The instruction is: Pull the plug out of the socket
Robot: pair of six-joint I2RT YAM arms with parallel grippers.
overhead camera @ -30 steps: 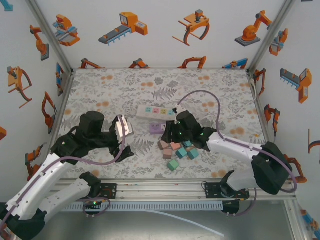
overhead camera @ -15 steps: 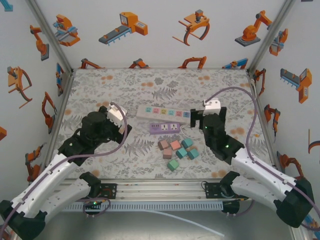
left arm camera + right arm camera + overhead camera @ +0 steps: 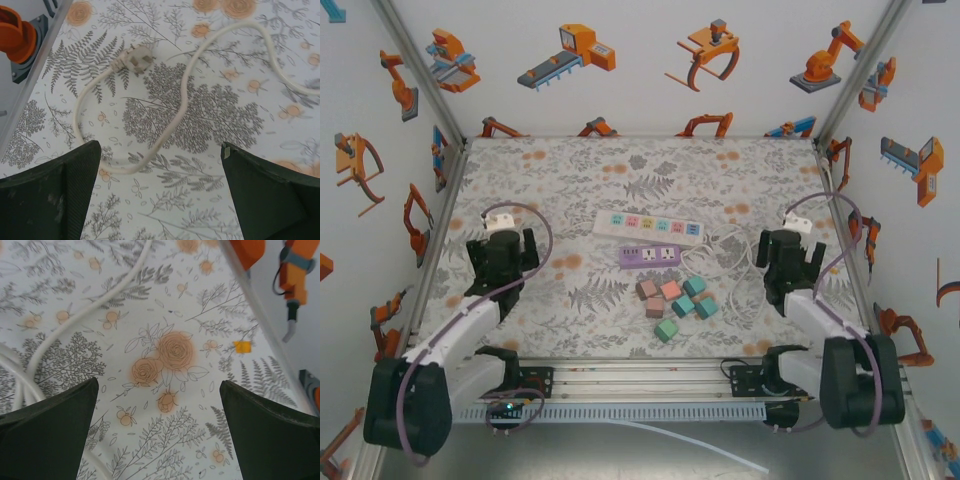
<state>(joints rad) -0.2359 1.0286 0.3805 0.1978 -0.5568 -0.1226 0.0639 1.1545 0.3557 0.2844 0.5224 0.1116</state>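
The top camera sits above and behind the arm bases, which lie at 6 o'clock in its view. It looks down and forward from well back, taking in the whole floral table (image 3: 640, 170) and the walls around it.

The left wrist camera hangs close over the table and faces down past the left pincer (image 3: 160, 150), whose fingers frame the view at 7 and 5 o'clock. A plug (image 3: 136, 59) lies at 11 o'clock.

The right wrist camera is just as close and faces down past the right pincer (image 3: 157, 385), with a white cable (image 3: 100, 300) at 10 o'clock. From the top, cable of the same kind lies at 3 o'clock, just beside that pincer.
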